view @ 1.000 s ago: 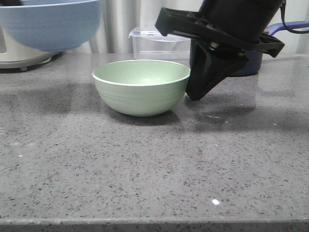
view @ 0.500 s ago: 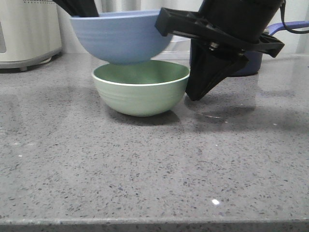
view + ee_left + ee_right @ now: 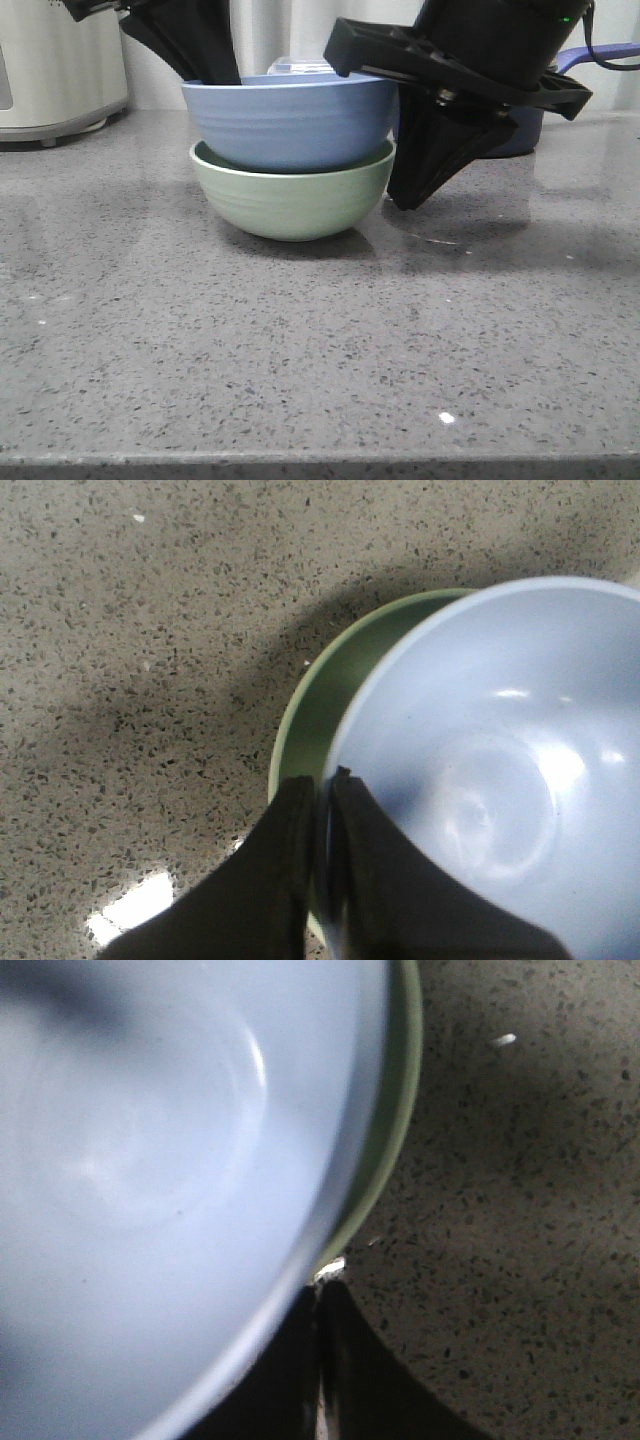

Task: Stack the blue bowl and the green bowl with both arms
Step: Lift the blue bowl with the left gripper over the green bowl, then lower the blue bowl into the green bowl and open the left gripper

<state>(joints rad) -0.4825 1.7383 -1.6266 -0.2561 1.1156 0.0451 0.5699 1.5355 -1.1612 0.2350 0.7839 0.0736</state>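
**Inspector:** Gripping confirmed on the left side. The left gripper [image 3: 322,792] has its two fingers closed narrow on the rim of the blue bowl [image 3: 290,125], one finger inside the wall and one outside. That bowl sits nested in the green bowl [image 3: 290,200], directly below the fingers, with the green rim showing as a crescent on the outer side.

**Clerk:** And the right gripper [image 3: 410,195]?

**Inspector:** It is tip-down just beside the green bowl, on the side away from the left arm. In its wrist view the fingers are pinched together beside the green rim, with only a thin pale slit between them. Whether the tip rests on the countertop [image 3: 320,350] I cannot tell; shadow hides it.

**Clerk:** Anything obscured?

**Inspector:** Both arms are cut off at the top of the front view. Behind the right gripper a dark pot with a blue handle [image 3: 600,55] is mostly hidden. A clear container [image 3: 300,66] peeps above the blue rim. A white appliance [image 3: 60,70] is cropped beyond the left gripper.
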